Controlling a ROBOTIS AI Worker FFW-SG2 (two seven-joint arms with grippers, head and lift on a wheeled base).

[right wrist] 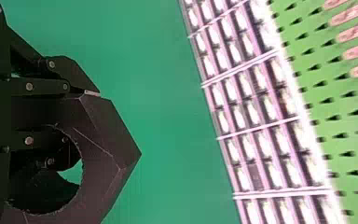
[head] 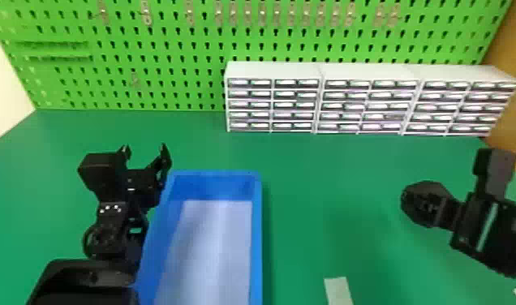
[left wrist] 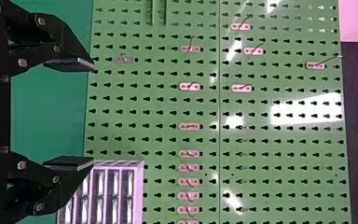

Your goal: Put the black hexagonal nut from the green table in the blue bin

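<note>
right gripper (head: 448, 209) of mine is clamped on the black hexagonal nut (head: 421, 202), with one finger (right wrist: 86, 92) against its outside and the other showing through its round hole. taking the blue bin (head: 256, 235) as my landmark, i have the nut over the green table (head: 306, 227), to the bin's right and well apart from it. the right wrist view gives me the nut close up, its hole toward the gripper and a blunt corner pointing away.

the bin itself lies lengthwise in front of me, blue walls around a pale bottom, its near end cut off by the head view's lower edge. my left gripper (head: 145, 151) is just beside the bin's far left corner, and its fingers (left wrist: 70, 64) are spread wide with a gap between the two flat pads.

on the table to the right of the bin's near part i see a pale strip (head: 338, 290), closer to the bin than the nut is. beyond the bin, from straight behind it and out to the right, stand the white drawer units (head: 277, 71) side by side. farther back than the bin and those drawers rises the green pegboard (head: 180, 52), dotted with keyhole slots and carrying small metal hooks (head: 146, 13).
</note>
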